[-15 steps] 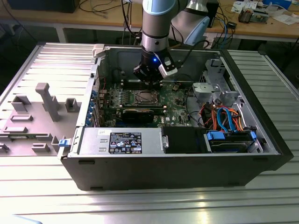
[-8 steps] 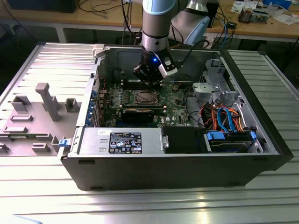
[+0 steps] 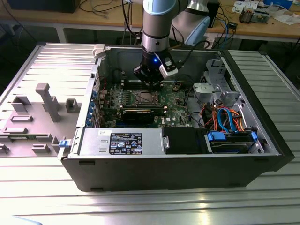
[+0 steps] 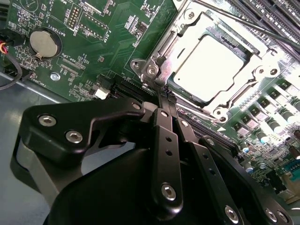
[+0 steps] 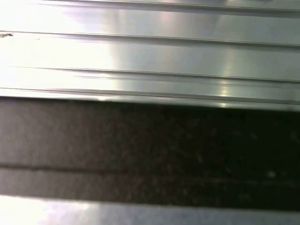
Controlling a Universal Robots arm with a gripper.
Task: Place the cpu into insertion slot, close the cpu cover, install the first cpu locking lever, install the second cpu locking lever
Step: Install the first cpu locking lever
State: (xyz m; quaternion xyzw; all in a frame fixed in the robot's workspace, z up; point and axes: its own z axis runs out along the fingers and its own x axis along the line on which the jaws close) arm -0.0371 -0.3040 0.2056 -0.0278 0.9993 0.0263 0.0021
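You have an open computer case (image 3: 243, 159) lying on the ribbed metal table (image 3: 140, 206), with a grey power supply box (image 3: 119, 140) along its near side in the exterior view. Inside it lies the green motherboard (image 4: 117, 33). Your arm (image 3: 157, 23) reaches down into the case from above, and the gripper (image 4: 165, 96) hangs over the board beside the insertion slot (image 3: 144, 97).

In the second wrist view you see the two black fingers (image 4: 164, 136) drawn together to a narrow point, clenched with nothing visible between them, their tips right at the edge of the socket frame.

The cpu (image 4: 211, 63) sits in the insertion slot, its dull silver top showing. The cpu cover (image 4: 183, 35) lies down around it, framing the chip through its window. A thin locking lever (image 4: 243, 23) runs along the far side of the frame. A round coin battery (image 4: 45, 43) sits well apart on the board.
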